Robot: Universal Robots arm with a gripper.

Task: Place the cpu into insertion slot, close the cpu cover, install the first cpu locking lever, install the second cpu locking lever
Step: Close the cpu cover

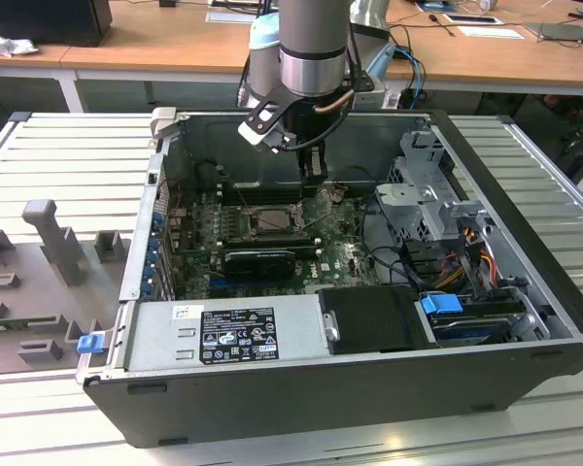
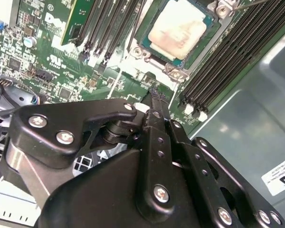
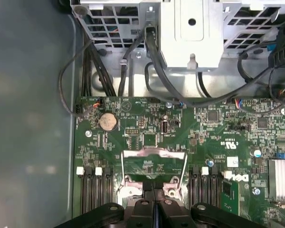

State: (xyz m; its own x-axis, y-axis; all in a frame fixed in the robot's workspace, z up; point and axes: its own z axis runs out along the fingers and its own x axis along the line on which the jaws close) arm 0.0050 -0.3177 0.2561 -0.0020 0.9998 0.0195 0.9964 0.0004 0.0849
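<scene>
The cpu [image 2: 176, 26], a pale beige square chip, lies in the insertion slot [image 2: 206, 28] on the green motherboard [image 3: 218, 142]. In the exterior view the insertion slot [image 1: 270, 219] sits mid-board, to the exterior view's left of my gripper [image 1: 315, 181]. The cpu cover [image 3: 153, 154], a thin silvery frame with a window, stands tilted up just beyond my fingertips, thin wire levers at its sides. My gripper [image 3: 154, 191] is shut, its black fingers pressed together with nothing between them. In the second wrist view the gripper [image 2: 155, 92] tip hovers beside the slot's edge.
The board sits inside an open computer case [image 1: 525, 320]. Black memory slots [image 2: 228, 61] flank the socket. A metal drive cage [image 3: 190, 33] with black cables [image 3: 104, 71] stands beyond the board. A power supply [image 1: 223, 335] lines the near side.
</scene>
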